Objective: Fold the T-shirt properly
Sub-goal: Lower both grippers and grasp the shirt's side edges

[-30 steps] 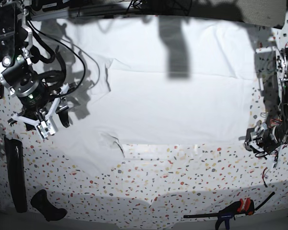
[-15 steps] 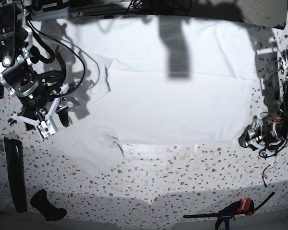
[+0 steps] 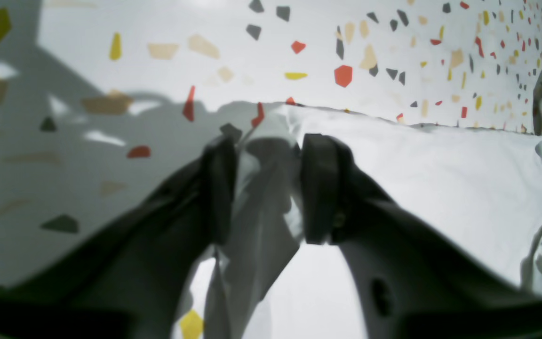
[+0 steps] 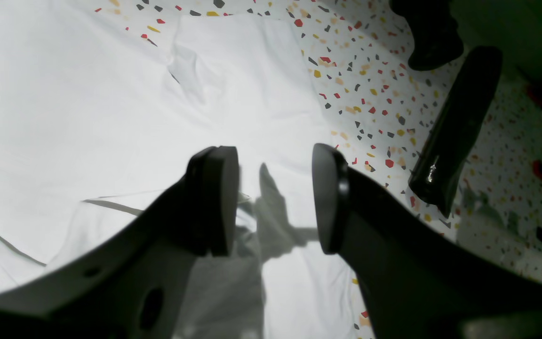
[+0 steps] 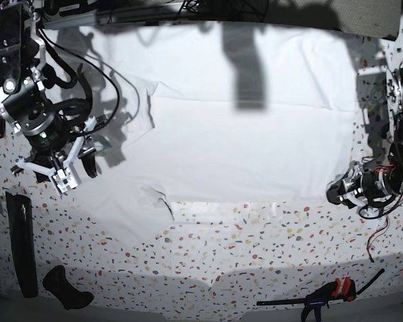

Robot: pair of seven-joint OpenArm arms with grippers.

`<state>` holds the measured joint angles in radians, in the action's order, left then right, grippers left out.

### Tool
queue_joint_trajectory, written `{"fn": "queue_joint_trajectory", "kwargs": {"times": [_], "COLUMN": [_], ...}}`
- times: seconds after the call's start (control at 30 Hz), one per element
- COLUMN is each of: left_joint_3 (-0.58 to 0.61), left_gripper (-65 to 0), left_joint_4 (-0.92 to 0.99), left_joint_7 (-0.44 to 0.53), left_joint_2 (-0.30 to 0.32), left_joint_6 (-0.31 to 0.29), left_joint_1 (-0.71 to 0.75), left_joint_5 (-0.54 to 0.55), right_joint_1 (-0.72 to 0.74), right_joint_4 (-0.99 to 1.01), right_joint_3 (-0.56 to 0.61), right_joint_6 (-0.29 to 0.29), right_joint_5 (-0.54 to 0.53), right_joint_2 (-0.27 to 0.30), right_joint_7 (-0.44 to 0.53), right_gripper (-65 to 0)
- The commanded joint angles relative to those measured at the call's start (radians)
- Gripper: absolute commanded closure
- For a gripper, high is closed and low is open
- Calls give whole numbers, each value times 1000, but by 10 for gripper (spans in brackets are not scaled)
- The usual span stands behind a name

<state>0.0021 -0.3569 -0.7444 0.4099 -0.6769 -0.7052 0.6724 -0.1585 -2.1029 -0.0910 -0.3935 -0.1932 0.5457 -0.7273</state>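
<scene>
Mostly flat, the wrinkly white T-shirt has its corner pinched in the left claw; the right claw gapes.

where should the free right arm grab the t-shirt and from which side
Best the T-shirt sleeve edge lying under the open right pincer, coming straight down from above: the cloth there lies flat with a loose fold line to pinch. The left pincer already has cloth between its pads at the opposite corner.

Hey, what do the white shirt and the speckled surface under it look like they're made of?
T-shirt: looks like thin, soft, matte cloth, probably cotton knit; it wrinkles, folds over itself, and bunches between the left hand's pads.
Table covering: white with red, yellow and grey flecks, a terrazzo-style print; smooth and flat, though whether it's sheet or solid can't be told.
</scene>
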Motion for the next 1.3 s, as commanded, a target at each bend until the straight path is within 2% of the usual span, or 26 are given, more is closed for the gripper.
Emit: {"fn": "queue_joint_trajectory", "kwargs": {"times": [0.0, 0.07, 0.1, 0.2, 0.33, 0.37, 0.47, 0.57, 0.63, 0.67, 0.8, 0.87, 1.0, 1.13, 1.27], "left_joint_3": [-1, -1, -1, -1, -1, -1, -1, -1, -1, -1, -1, -1, -1, -1, -1], "left_gripper": [-157, -13, 0, 0, 0, 0, 0, 0, 0, 0, 0, 0, 0, 0, 0], "left_joint_4": [-9, -9, -9, -9, -9, -9, -9, -9, -9, -9, -9, -9, -9, -9, -9], "left_joint_7": [17, 19, 19, 40, 65, 65, 52, 19, 19, 19, 18, 10, 11, 11, 11], "left_joint_2": [11, 11, 12, 11, 11, 11, 12, 11, 12, 11, 3, -2, -8, -14, -13], "left_joint_6": [-5, -5, -5, -5, -5, -5, -5, -5, -5, -5, -5, -5, -6, -6, -6], "left_joint_1": [-29, -29, -29, -29, -29, -29, -29, -29, -29, -29, -29, -29, -29, -29, -29], "left_joint_5": [10, 10, 10, 10, 15, 20, 44, 44, 43, 44, 72, 84, 89, 89, 89], "right_joint_1": [12, 12, 12, 14, 72, 101, 206, 333, 425, 472, 623, 673, 726, 732, 732], "right_joint_4": [-18, -18, -18, -15, 62, 102, 259, 452, 595, 668, 935, 1034, 1160, 1237, 1268], "right_joint_3": [-8, -8, -8, -8, -8, -8, -8, -8, -8, -8, -8, -8, -8, -8, -8], "right_joint_6": [8, 8, 8, 14, 154, 170, 171, 169, 156, 131, -19, -58, -72, -71, -71], "right_joint_5": [-1, -1, -1, 0, 9, 20, 23, 22, 23, 23, 32, 21, -19, 42, 29], "right_joint_2": [13, 13, 13, 13, -12, -29, -70, -87, -86, -85, -87, -89, -89, -88, -86], "right_joint_7": [20, 22, 24, 35, -4, -8, -12, -44, -73, -76, -14, -2, 37, 81, 23], "right_gripper": [-256, -256, -256, -256, -256, -256, -256, -257, -257, -257, -257, -257, -257, -257, -257]}}
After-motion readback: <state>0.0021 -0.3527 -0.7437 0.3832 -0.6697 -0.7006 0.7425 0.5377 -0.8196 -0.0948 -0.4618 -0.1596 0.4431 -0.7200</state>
